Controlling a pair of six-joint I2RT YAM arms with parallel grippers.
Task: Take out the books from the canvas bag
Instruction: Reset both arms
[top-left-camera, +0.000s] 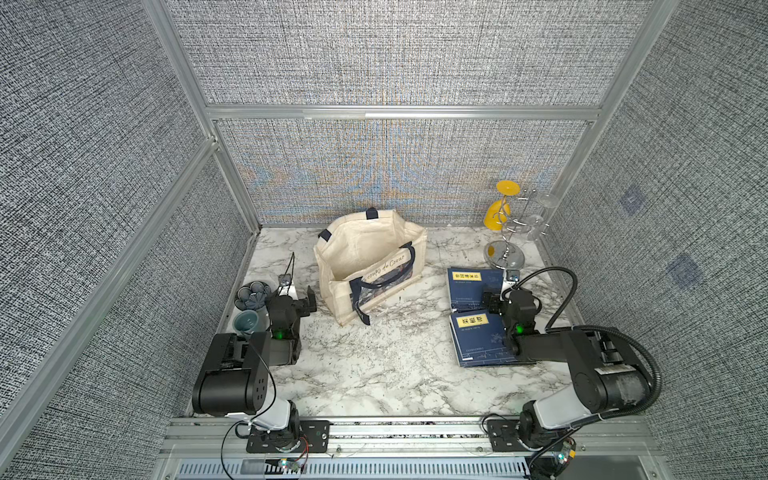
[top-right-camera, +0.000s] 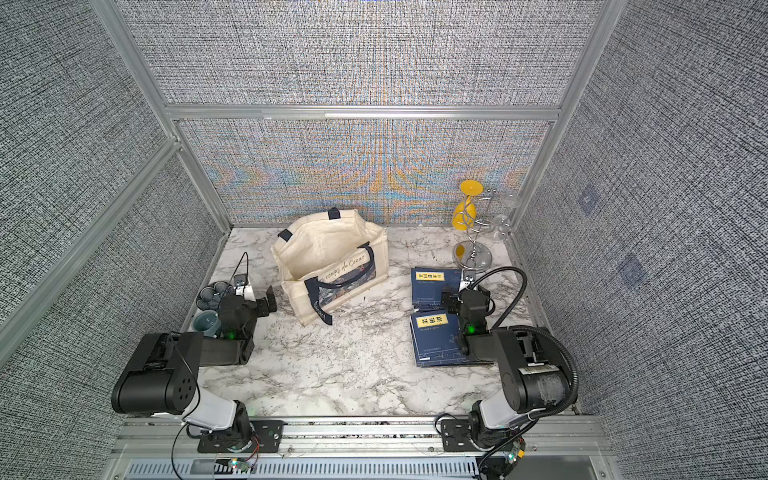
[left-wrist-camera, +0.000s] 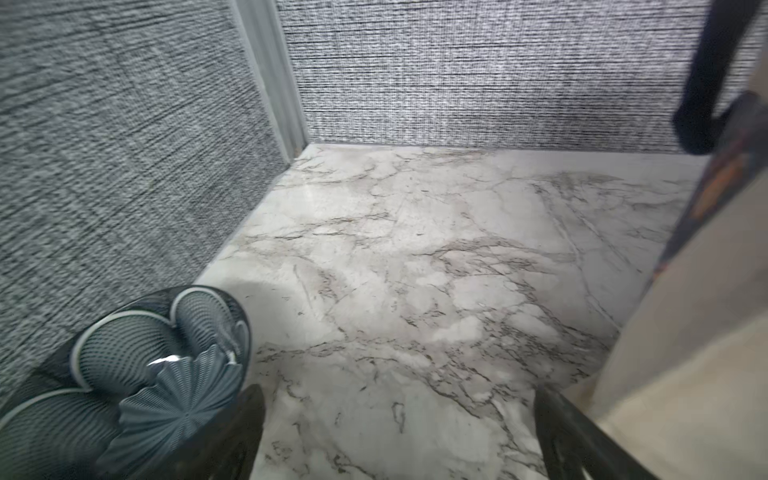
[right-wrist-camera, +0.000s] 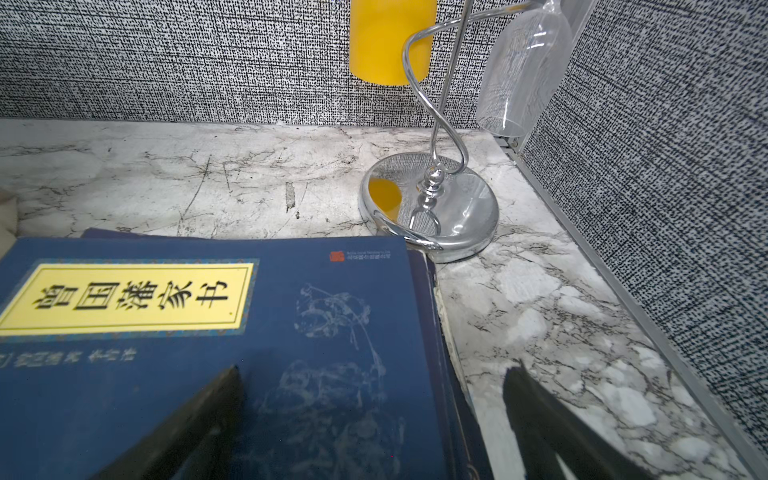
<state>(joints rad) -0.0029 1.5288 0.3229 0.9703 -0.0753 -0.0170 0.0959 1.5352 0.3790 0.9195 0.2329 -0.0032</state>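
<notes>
A: Where do the books (top-left-camera: 471, 286) lie?
B: In two flat piles on the right of the surface (top-left-camera: 374, 365), long edges running left to right. In both top views the canvas bag (top-left-camera: 353, 249) shows only bare cream lining inside.
A: Hands?
B: The right hand (right-wrist-camera: 374, 374) is over the far pile, fingers apart, empty. The left hand (top-left-camera: 309, 297) is also apart and empty, just beside the bag's left end. It is the nearer arm.
A: View differences?
B: The right wrist view shows a second cover under the top book. The left wrist view catches only the bag's outer wall, not its mouth.
</notes>
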